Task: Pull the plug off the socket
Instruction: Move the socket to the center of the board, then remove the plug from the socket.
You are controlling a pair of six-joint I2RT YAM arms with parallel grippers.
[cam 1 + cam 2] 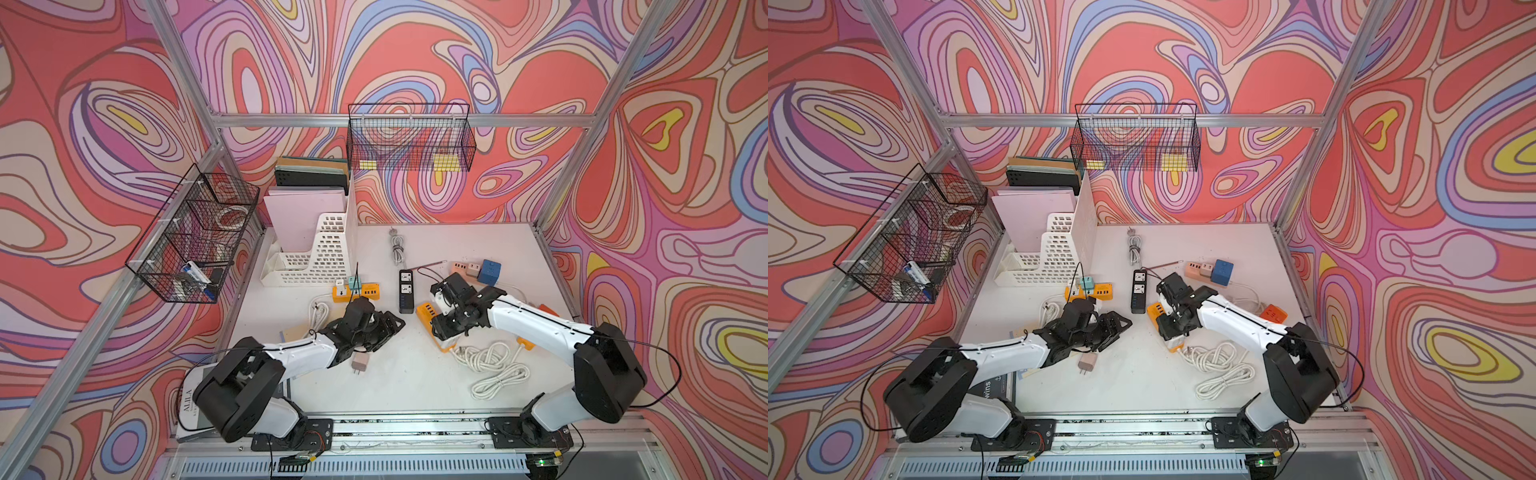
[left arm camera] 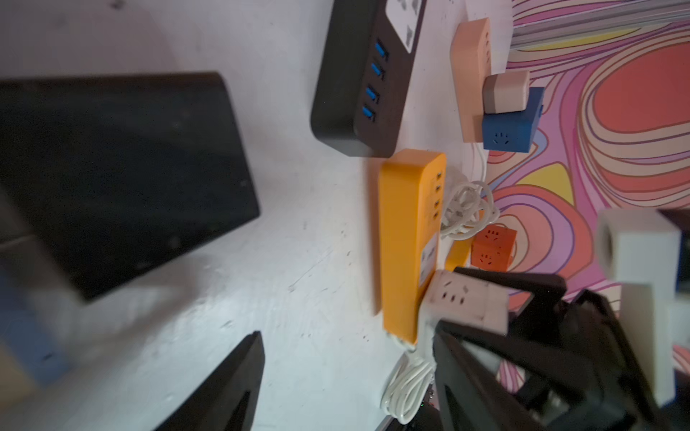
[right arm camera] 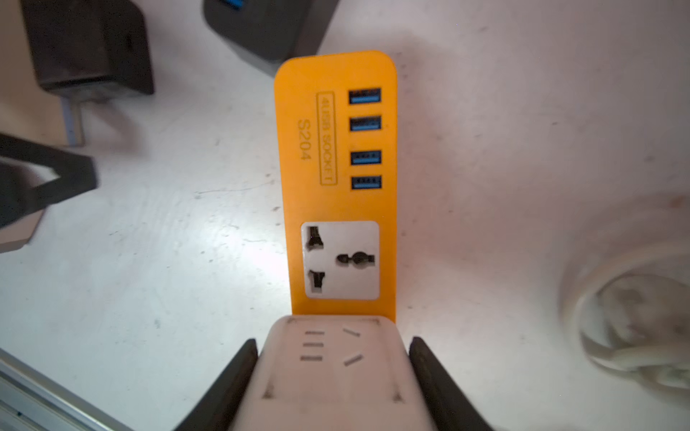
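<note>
An orange power strip, the socket (image 3: 336, 149) (image 1: 427, 312), lies on the white table. A white cube plug (image 3: 332, 373) (image 2: 463, 302) is seated on its cable end, over the second outlet. My right gripper (image 3: 332, 343) (image 1: 446, 334) comes down from above, and its black fingers (image 3: 246, 358) press the plug's two sides. My left gripper (image 2: 345, 336) (image 1: 388, 332) hovers open over bare table to the left of the strip, holding nothing. The strip's other outlet and several blue USB ports are uncovered.
A black power strip (image 1: 406, 291) lies just behind the orange one. A coiled white cord (image 1: 494, 365) lies front right. A loose beige charger (image 1: 360, 362) sits under my left arm. Another orange strip (image 1: 357, 289), a peach strip with a blue cube (image 1: 488, 271) and a white file rack (image 1: 316, 253) stand further back.
</note>
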